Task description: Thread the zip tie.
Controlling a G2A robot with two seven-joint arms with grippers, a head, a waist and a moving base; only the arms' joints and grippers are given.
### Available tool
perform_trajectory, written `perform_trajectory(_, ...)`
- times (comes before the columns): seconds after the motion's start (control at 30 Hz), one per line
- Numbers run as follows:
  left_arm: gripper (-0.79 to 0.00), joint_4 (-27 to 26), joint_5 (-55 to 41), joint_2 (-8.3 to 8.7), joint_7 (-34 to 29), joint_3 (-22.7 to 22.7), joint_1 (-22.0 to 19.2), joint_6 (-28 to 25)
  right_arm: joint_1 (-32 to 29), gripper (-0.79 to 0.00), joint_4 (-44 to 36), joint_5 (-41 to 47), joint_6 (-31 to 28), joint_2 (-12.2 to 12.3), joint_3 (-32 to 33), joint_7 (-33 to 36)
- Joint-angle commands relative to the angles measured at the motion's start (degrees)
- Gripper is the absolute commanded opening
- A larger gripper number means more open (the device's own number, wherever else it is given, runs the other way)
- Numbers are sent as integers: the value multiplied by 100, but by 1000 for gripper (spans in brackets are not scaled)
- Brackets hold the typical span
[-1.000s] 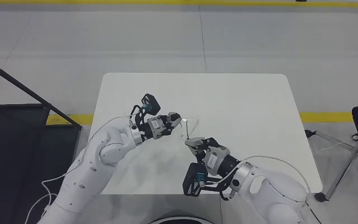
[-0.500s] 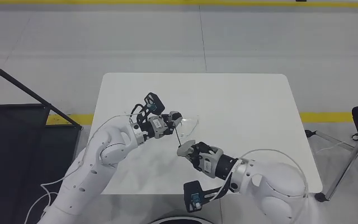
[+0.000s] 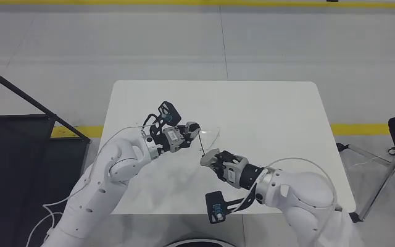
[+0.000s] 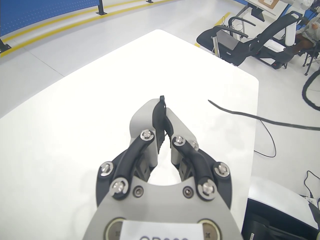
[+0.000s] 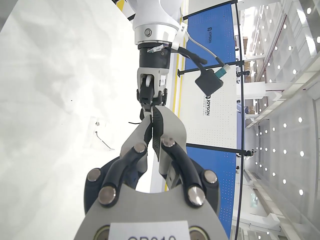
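risk | we see left gripper (image 4: 162, 107) pinching zip tie (image 4: 250, 114) head, right gripper (image 5: 150, 117) pinching its strap | tip sits apart from head, we judge it could miss the slot or buckle

Clock hours are read in the top view, 12 o'clock being the table's far edge. The left gripper (image 3: 192, 131) and right gripper (image 3: 207, 159) sit close together, both pinched on the zip tie (image 3: 200, 143). The tie strings across the narrow gap between them and bars it. The left arm (image 3: 123, 163) blocks 8 o'clock and the right arm (image 3: 296, 197) blocks 4 o'clock. Their camera blocks jut out at 11 o'clock (image 3: 168, 113) and 6 o'clock (image 3: 215, 209). Bare table (image 3: 271, 111) spreads from 12 to 3 o'clock. A faint see-through sheet (image 3: 213, 139) lies just beside the tie at 2 o'clock. At 6 o'clock, bare tabletop forms a wedge hemmed in by both forearms.
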Motion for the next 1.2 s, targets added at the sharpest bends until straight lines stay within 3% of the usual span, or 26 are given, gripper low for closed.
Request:
perform_trajectory(0.0, -785, 0, 0, 0, 0, 0, 0, 0, -24, -785, 76, 36, 119, 1, -6, 1)
perform_trajectory(1.17, -785, 0, 0, 0, 0, 0, 0, 0, 513, -785, 525, 331, 167, 79, -336, 166)
